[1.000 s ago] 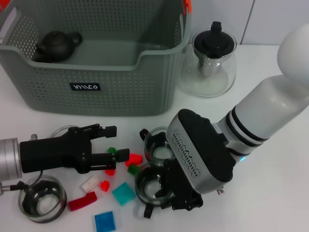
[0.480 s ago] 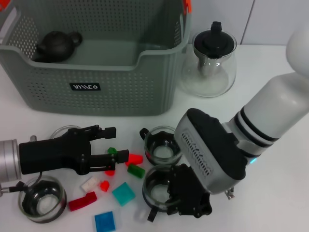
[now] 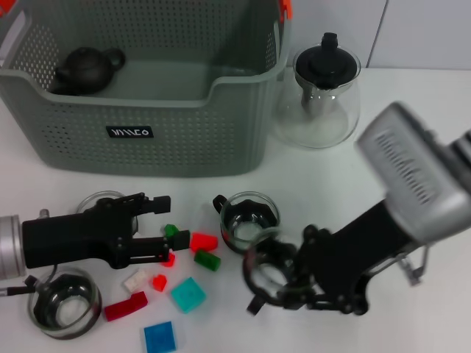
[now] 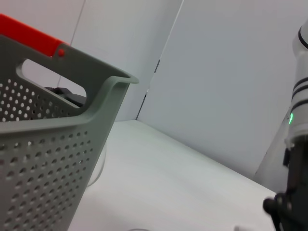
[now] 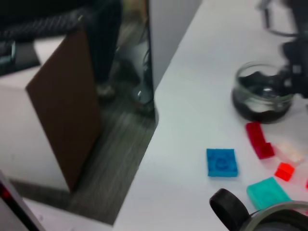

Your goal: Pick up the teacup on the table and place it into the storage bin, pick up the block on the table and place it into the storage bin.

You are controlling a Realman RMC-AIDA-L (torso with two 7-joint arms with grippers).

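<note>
The grey-green storage bin (image 3: 147, 110) stands at the back left and also shows in the left wrist view (image 4: 43, 159). My right gripper (image 3: 291, 278) is shut on a glass teacup (image 3: 261, 266) and holds it just above the table, front centre. The cup's black handle (image 5: 226, 207) shows in the right wrist view. My left gripper (image 3: 171, 220) is open, low over the table, with a small green block (image 3: 171, 230) below its fingers. A red block (image 3: 204, 241) and a green block (image 3: 207, 259) lie just beyond its tips.
A dark teapot (image 3: 87, 68) lies in the bin. A glass teapot (image 3: 320, 95) stands right of the bin. Other glass teacups sit at the centre (image 3: 250, 219) and front left (image 3: 65, 301). Teal (image 3: 188, 294), blue (image 3: 160, 338) and long red (image 3: 125, 306) blocks lie in front. The table edge (image 5: 154, 125) drops to the floor.
My right arm has swung out to the right and lifted the glass teacup, moving it up and right. My left gripper has drawn back slightly to the left.
</note>
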